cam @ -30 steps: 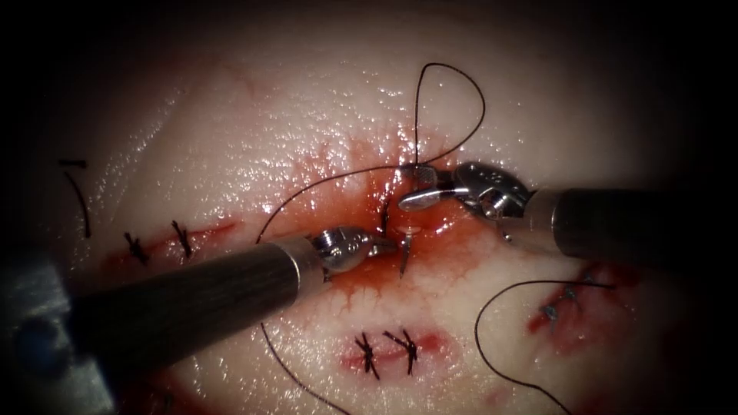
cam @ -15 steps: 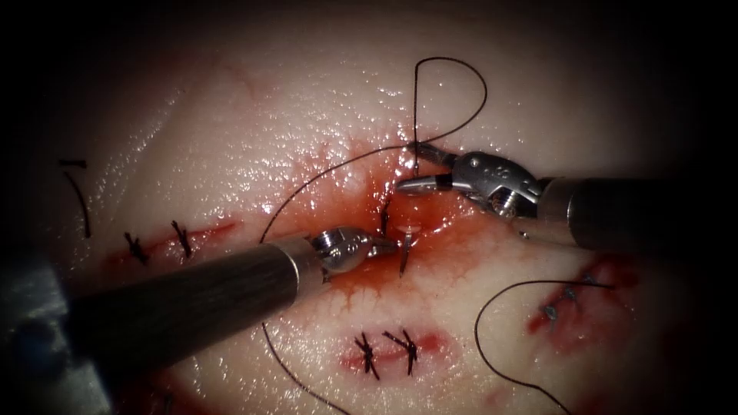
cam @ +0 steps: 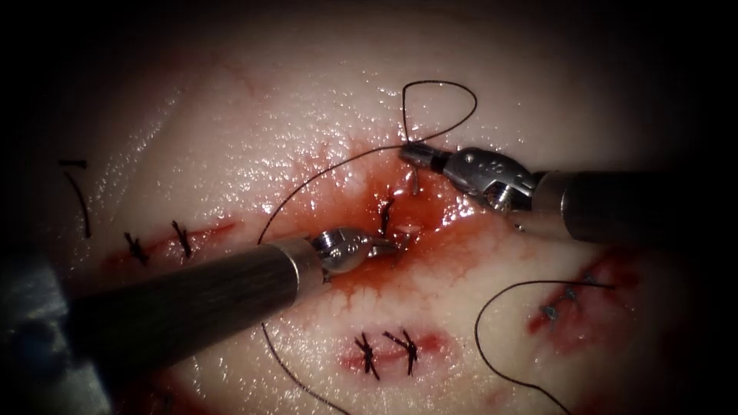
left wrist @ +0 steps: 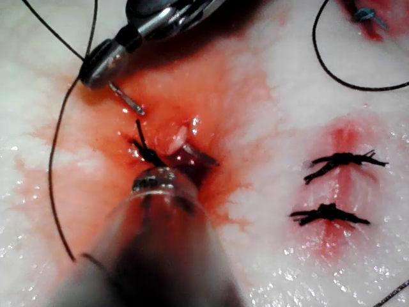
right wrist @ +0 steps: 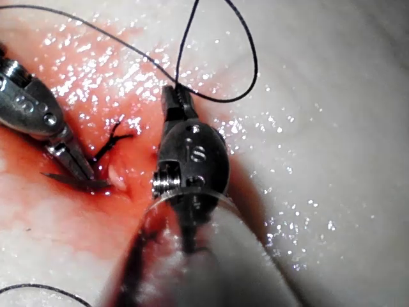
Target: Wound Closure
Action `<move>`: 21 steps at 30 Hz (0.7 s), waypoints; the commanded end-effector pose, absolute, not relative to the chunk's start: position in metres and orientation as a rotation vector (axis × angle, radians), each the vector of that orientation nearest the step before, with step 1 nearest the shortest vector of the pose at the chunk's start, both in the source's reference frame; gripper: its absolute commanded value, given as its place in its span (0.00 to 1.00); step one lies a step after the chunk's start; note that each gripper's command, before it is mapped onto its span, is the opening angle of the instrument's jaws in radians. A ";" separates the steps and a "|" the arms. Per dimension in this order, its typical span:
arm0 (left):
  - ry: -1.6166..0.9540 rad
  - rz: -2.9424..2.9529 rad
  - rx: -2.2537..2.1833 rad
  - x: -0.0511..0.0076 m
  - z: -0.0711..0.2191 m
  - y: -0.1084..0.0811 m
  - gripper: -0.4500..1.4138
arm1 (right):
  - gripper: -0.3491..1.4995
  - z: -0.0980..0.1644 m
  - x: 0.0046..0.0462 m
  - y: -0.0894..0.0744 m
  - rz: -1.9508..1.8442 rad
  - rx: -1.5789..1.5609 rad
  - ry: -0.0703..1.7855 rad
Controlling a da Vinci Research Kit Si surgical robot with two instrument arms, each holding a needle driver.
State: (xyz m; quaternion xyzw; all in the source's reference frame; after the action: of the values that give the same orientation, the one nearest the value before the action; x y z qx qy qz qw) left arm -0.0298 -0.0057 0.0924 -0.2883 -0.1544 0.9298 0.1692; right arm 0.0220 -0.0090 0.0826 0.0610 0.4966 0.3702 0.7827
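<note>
Both tools at the cut (cam: 387, 219), mid-tissue (cam: 231, 138).
Left tool (cam: 392, 246) beside needle (left wrist: 199, 155), seemingly near its tip; needle in tissue. Right tool (cam: 411, 154) clamped on needle's thread (cam: 438, 96) end.

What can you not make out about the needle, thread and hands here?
Needle: its middle, endoscope view, buried in tissue between the right hand, gripping one end, and the left hand, beside the other.
Left hand's jaws: left wrist view, behind its own shaft.
Thread: endoscope view, cut off at the bottom edge.
</note>
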 end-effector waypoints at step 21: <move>-0.438 2.649 -0.823 -0.0303 0.093 -0.006 0.09 | 0.91 0.083 0.0232 -0.009 0.837 0.206 1.087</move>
State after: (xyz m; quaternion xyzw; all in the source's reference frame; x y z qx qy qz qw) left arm -0.0297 -0.0058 0.0924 -0.2885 -0.1534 0.9303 0.1665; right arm 0.0225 -0.0090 0.0827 0.0939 0.4996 0.3860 0.7698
